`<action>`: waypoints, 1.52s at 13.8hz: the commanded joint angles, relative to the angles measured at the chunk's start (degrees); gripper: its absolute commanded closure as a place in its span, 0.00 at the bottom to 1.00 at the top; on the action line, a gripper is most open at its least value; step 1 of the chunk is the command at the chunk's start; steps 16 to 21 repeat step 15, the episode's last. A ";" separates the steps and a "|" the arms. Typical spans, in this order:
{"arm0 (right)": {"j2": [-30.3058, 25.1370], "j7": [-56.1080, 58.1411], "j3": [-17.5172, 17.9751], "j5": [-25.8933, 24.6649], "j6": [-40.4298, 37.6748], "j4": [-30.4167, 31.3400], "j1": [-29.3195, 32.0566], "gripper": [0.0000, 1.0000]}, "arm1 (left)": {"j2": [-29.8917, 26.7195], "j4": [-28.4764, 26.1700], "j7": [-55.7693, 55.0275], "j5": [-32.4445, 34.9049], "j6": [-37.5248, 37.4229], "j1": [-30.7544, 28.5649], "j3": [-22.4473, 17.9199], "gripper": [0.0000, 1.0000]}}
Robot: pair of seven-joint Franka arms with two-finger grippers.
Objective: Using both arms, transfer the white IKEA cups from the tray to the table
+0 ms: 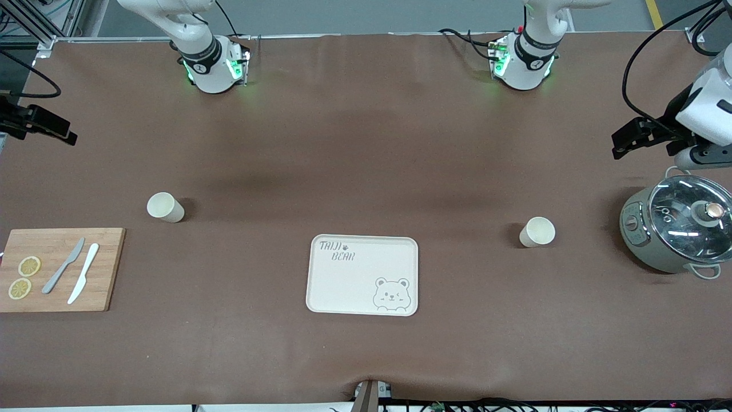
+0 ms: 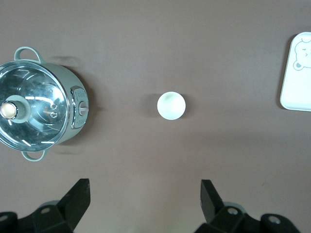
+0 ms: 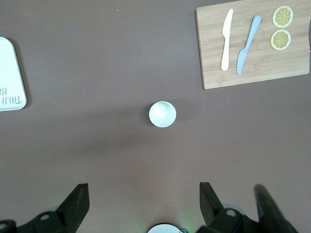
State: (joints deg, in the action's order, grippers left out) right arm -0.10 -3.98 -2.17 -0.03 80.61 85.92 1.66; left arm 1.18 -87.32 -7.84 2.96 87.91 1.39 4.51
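The bear-printed tray [image 1: 362, 274] is lying flat on the brown tabletop [image 1: 366, 143], and both white cups are off it. One white cup [image 1: 165, 207] is standing upright well apart from the tray, toward the right arm's end and a little farther from the front camera than the tray. The other white cup [image 1: 537, 232] is standing upright toward the left arm's end, also clear of the tray.

The right gripper [image 3: 141, 206] is hanging high over the first cup [image 3: 162, 114], its jaws spread wide and holding nothing. The left gripper [image 2: 145, 203] is hanging over the second cup [image 2: 171, 105], jaws likewise released.

A wooden cutting board [image 1: 60, 269] carrying two knives [image 1: 73, 272] and two lemon slices [image 1: 24, 277] is sitting past the first cup from the tray. A lidded grey-green pot [image 1: 675, 230] is sitting past the second cup.
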 commanded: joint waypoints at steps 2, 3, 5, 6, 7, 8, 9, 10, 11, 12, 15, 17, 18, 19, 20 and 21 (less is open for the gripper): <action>-0.60 -0.68 0.85 0.03 -0.45 0.22 1.07 0.00 | 0.76 1.36 1.51 0.12 -0.72 0.01 0.15 0.00; -0.60 -0.68 0.85 0.03 -0.37 0.22 1.07 0.00 | 0.76 1.36 1.60 -0.14 -0.72 0.02 0.15 0.00; -0.60 -0.68 0.85 0.03 -0.37 0.22 0.98 0.00 | 0.67 1.36 2.47 -1.54 -0.72 -0.34 0.06 0.00; -0.60 -0.68 0.85 0.03 -0.37 0.22 0.98 0.00 | 0.67 1.45 3.17 -1.55 -0.72 -0.34 0.06 0.00; -0.60 -0.68 0.85 0.03 -0.37 0.22 0.98 0.00 | 0.67 1.36 3.18 -1.55 -0.72 -0.34 -0.02 0.00; -0.60 -0.68 0.85 0.03 -0.37 0.22 0.98 0.00 | 0.67 1.36 3.27 -1.55 -0.72 -0.34 -0.03 0.00; -0.60 -0.68 0.85 0.03 -0.37 0.22 1.07 0.00 | 0.67 1.36 3.27 -1.55 -0.72 -0.34 -0.03 0.00; -0.52 -0.68 0.85 0.03 -0.37 0.22 1.07 0.00 | 0.67 1.36 3.27 -1.55 -0.72 -0.25 -0.03 0.00; -0.34 -0.68 0.85 0.03 -0.37 0.22 1.16 0.00 | 0.67 1.27 3.36 -1.55 -0.72 -0.25 -0.03 0.00; -0.25 -0.68 0.85 0.03 -0.28 0.13 1.33 0.00 | 0.67 1.27 3.36 -1.55 -0.90 -0.25 0.06 0.00; -0.16 -0.68 0.85 0.12 -0.10 0.13 1.60 0.00 | 0.58 1.27 3.36 -1.55 -1.51 -0.16 0.06 0.00; -0.16 -0.68 0.85 0.12 -0.10 0.13 1.60 0.00 | 0.58 1.27 3.36 -1.55 -1.51 -0.16 0.06 0.00; -0.16 -0.68 0.85 0.12 -0.10 0.13 1.60 0.00 | 0.58 1.27 3.36 -1.55 -1.51 -0.16 0.06 0.00; -0.16 -0.68 0.85 0.12 -0.10 0.13 1.60 0.00 | 0.58 1.27 3.36 -1.55 -1.51 -0.16 0.06 0.00; -0.16 -0.68 0.85 0.12 -0.10 0.13 1.60 0.00 | 0.58 1.27 3.36 -1.55 -1.51 -0.16 0.06 0.00; -0.16 -0.68 0.85 0.12 -0.10 0.13 1.60 0.00 | 0.58 1.27 3.36 -1.55 -1.51 -0.16 0.06 0.00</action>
